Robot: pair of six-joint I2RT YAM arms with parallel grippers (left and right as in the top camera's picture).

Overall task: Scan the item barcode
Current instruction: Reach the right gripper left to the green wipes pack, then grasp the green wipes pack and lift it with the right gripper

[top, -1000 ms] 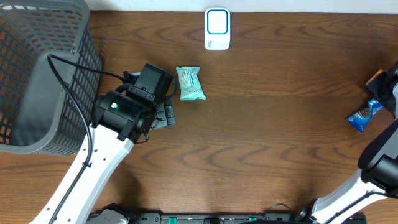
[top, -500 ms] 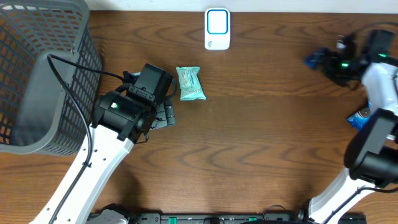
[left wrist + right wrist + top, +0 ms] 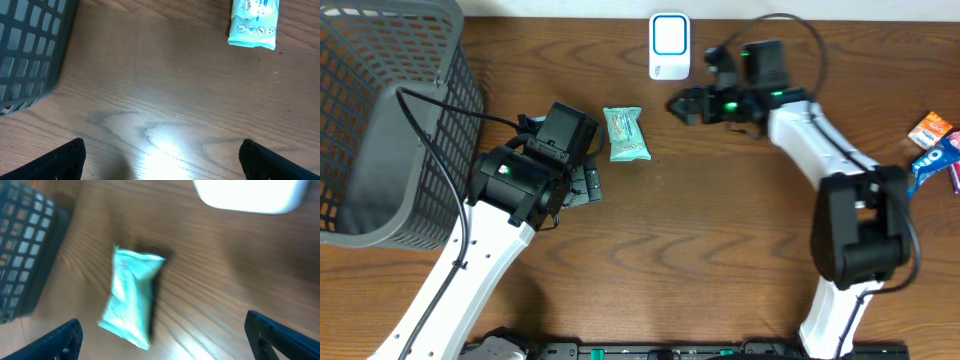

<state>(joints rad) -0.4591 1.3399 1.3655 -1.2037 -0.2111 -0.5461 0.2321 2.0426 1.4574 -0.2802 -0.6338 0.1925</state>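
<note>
Packet (image 3: 625, 134) lies flat on the table (image 3: 720, 220), between my two grippers. My left gripper (image 3: 162, 157) and right gripper (image 3: 167, 335) are both spread wide, holding nothing. The scanner (image 3: 670, 46) sits near.

Bright, even light (right-wrist view blurred)
</note>
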